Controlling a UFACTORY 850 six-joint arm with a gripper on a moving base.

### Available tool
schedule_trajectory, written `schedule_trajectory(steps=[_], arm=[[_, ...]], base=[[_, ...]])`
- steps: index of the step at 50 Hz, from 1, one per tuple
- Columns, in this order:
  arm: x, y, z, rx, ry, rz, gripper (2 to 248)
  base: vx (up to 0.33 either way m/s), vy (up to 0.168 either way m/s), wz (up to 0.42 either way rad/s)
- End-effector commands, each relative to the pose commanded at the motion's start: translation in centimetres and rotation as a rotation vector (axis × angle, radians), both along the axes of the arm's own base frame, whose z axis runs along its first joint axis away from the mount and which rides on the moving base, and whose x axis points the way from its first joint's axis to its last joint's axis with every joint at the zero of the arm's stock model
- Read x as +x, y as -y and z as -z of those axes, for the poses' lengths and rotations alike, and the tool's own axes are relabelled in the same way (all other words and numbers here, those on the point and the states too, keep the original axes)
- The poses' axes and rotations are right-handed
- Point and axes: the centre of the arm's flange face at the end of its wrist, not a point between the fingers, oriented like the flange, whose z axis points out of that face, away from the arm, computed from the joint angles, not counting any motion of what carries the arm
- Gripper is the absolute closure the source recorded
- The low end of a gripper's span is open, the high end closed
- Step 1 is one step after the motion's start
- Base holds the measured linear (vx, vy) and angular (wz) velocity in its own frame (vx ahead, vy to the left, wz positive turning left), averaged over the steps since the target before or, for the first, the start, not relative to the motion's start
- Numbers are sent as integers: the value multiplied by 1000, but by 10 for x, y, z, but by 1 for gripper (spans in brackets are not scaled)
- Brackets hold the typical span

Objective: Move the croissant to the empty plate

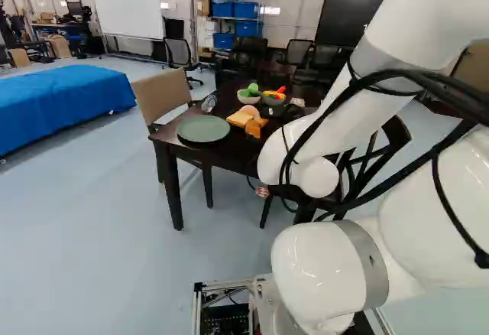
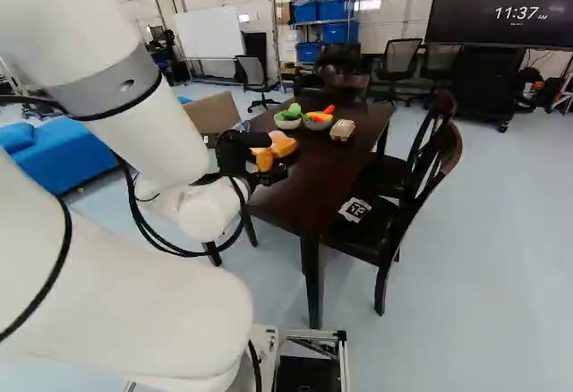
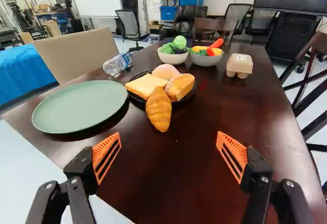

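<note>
At the left of the left base view, a blue-covered table (image 1: 61,105) stands well apart from the dark wooden table (image 1: 233,142) where the work lies. Next along comes the flat green plate (image 3: 80,106), bare and near the table's edge, evidently the empty one the task means; a clear plastic bottle (image 3: 117,64) lies just beyond it.

To the right of the green plate in the left base view is the black plate (image 3: 135,97) of food, with a bread slice (image 3: 146,85), a round bun (image 3: 166,71) and a bread roll (image 3: 180,86) close together. The croissant (image 3: 159,110) lies at its near side, one end against the other food and the other reaching out over the rim toward the robot.

The gripper (image 3: 169,136) is spread wide, holding nothing, its two orange pads well apart. The croissant lies ahead of it, roughly in line with the gap. What the reach turns on is the long axis: it runs nearly along the gripper's line of approach, so closing would pinch the croissant across its narrow width. The bread roll crowds its far end, so the nearer half looks the safer hold.

Beyond the food stand two bowls of toy vegetables (image 3: 173,59), and farthest right on the tabletop sits an egg carton (image 3: 239,64), clear of the likely path.
</note>
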Motion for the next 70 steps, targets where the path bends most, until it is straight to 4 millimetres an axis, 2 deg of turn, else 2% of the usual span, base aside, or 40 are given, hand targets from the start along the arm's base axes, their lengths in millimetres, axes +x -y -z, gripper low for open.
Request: schedule_trajectory(steps=[8, 29, 70], arm=[[8, 0, -7, 0, 17, -1, 3], [47, -3, -29, 0, 37, -10, 3], [117, -13, -52, -2, -141, -34, 3]], base=[[0, 0, 0], [0, 0, 0], [0, 0, 0]])
